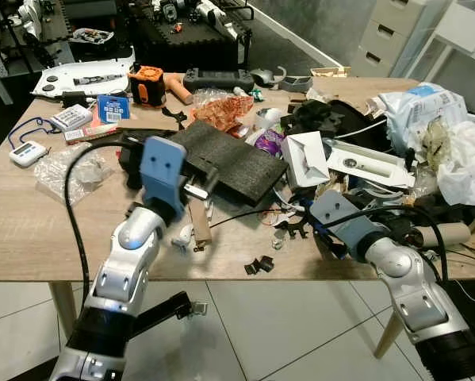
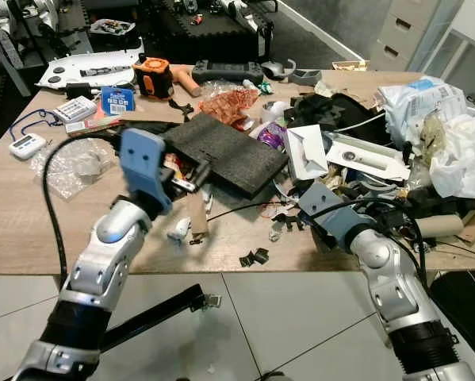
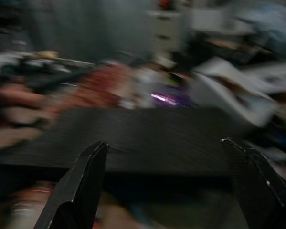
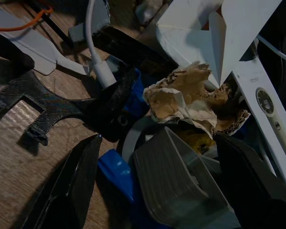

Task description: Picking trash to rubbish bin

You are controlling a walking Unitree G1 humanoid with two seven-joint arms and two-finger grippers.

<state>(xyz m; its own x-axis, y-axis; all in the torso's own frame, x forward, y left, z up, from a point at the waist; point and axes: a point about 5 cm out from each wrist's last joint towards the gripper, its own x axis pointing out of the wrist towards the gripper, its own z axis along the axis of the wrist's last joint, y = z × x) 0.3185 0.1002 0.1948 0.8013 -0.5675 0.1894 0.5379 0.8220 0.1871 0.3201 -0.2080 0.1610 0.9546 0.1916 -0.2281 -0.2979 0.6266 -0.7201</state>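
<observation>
The step in hand is selection and approach: no trash is held yet, and no rubbish bin can be made out.

The wooden table [image 1: 31,230] carries a dense pile of clutter. The left gripper [image 3: 162,191] is raised over the table, aimed at the dark foam slab [image 1: 229,159] that lies tilted on the pile near the middle. Its fingers [image 3: 80,186] stand wide apart with nothing between them. The left wrist view is blurred, which suggests the arm is in motion. Beyond the slab lie an orange crumpled wrapper [image 1: 221,111] and a purple wrapper [image 1: 270,143].

The right gripper [image 4: 157,191] sits low in the clutter toward the right of the table. Its fingers [image 4: 71,186] are spread, bracketing a grey ribbed plastic piece [image 4: 176,186]. Just beyond that piece lies a crumpled brown paper wad [image 4: 185,100], beside a folded white card box [image 1: 304,159] and a white cable [image 4: 97,62]. A blue plastic part [image 4: 116,174] lies under the grey piece. No finger touches either item as far as can be seen.

Judgement: the next move calls for the left gripper to move toward the small items near the table's front edge, while the right gripper stays still near the cable, which could snag. Small black fragments [image 1: 259,266] near the table edge remain to be collected.
</observation>
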